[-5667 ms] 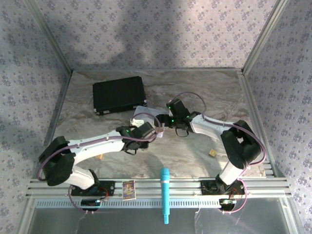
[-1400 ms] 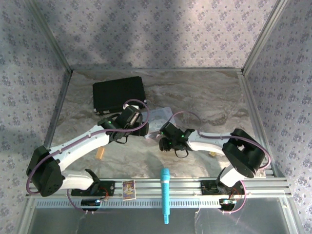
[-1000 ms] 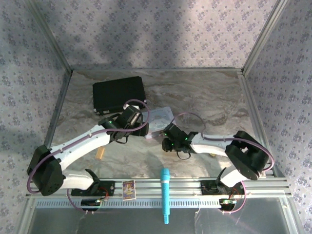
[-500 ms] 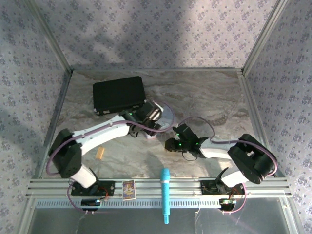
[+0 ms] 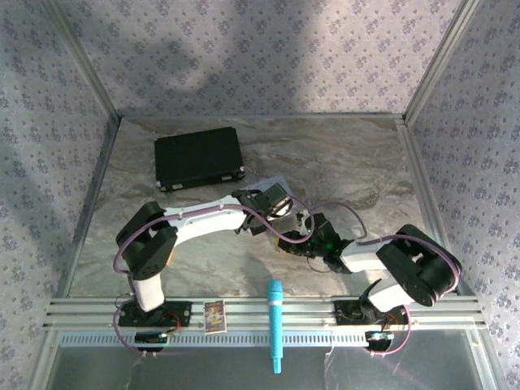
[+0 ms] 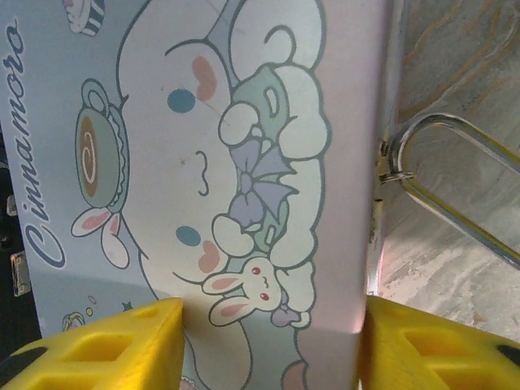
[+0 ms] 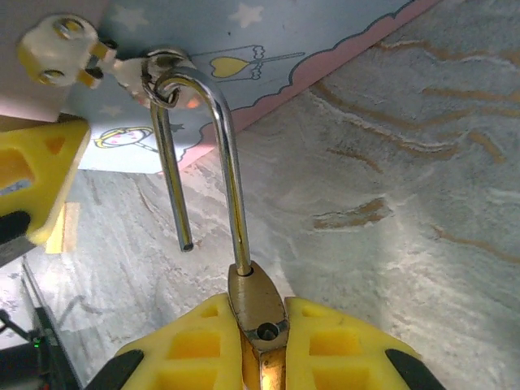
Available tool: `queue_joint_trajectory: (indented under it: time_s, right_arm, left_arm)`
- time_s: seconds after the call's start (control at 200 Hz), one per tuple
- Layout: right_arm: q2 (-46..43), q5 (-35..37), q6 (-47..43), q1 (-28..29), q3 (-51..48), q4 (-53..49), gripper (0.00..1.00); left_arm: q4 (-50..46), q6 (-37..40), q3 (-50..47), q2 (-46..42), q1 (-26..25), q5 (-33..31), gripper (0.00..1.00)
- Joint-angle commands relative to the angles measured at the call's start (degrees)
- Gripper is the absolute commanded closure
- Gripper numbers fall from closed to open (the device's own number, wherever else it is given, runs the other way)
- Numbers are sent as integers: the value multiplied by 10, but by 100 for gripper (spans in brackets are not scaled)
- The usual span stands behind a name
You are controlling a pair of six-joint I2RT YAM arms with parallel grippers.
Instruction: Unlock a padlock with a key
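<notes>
The padlock's (image 7: 258, 305) brass body is pinched between the yellow fingers of my right gripper (image 7: 260, 325), which is shut on it. Its silvery shackle (image 7: 227, 162) stands open, one end free, and hooks through the ring on the clasp of the pastel tin (image 7: 268, 41). My left gripper (image 6: 272, 325) is about half open over that tin (image 6: 211, 162), and the shackle (image 6: 443, 162) shows just to its right. From above, both grippers meet at mid-table: the left (image 5: 272, 203) at the tin (image 5: 275, 185), the right (image 5: 296, 236) just below it. The key is out of view.
A black case (image 5: 199, 158) lies at the back left of the marbled table (image 5: 357, 162). A teal microphone (image 5: 275, 325) and a small card (image 5: 214, 315) rest on the near rail. Patterned walls enclose the sides and back.
My left arm swung right to the tin and its jaws stayed about half open. My right gripper drew slightly right and nearer, closing on the padlock.
</notes>
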Motion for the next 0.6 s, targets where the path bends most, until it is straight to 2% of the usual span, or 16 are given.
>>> queue_joint_trajectory:
  time_s: [0.0,0.095,0.215,0.395,0.595]
  right_arm:
    - [1,1,35,-1,-13,73,100]
    - [12,0,56,-8,-20,122,100]
    - [15,14,59,-10,-16,118,100]
    - [30,18,95,-33,-31,171,100]
    - [70,63,160,-19,-29,236,100]
  left_arm:
    - [-15,4,-23,11,3,9,52]
    - [-12,1,-31,17,3,15,55]
    - [-7,-4,-42,21,2,23,56]
    - [-1,-9,-55,21,1,29,58]
    - [1,-10,-58,24,1,32,59]
